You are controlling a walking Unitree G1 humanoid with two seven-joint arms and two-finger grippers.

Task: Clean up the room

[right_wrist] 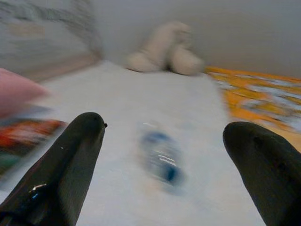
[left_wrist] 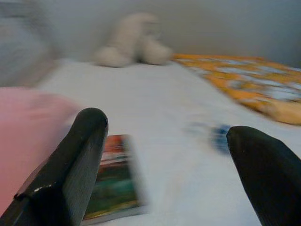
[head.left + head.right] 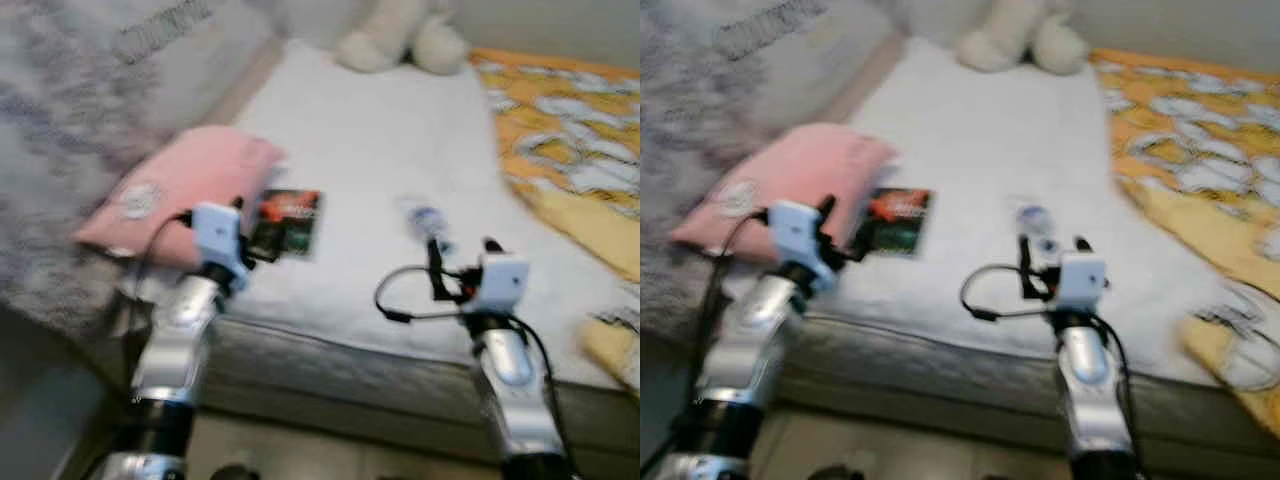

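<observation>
A clear plastic bottle (image 3: 427,222) with a blue cap lies on the white bed sheet (image 3: 380,140). My right gripper (image 1: 164,141) is open just short of the bottle (image 1: 160,157), which shows between its fingers. A dark book (image 3: 286,222) with a red and green cover lies beside a pink pillow (image 3: 180,190). My left gripper (image 2: 167,150) is open near the bed's front edge, with the book (image 2: 115,181) ahead by one finger (image 2: 75,169). Nothing is held. All views are blurred.
A cream plush toy (image 3: 400,35) sits at the head of the bed. An orange and white patterned blanket (image 3: 570,130) covers the bed's right side. A grey fuzzy throw (image 3: 60,130) lies to the left. The bed's grey front edge (image 3: 350,365) is close below both arms.
</observation>
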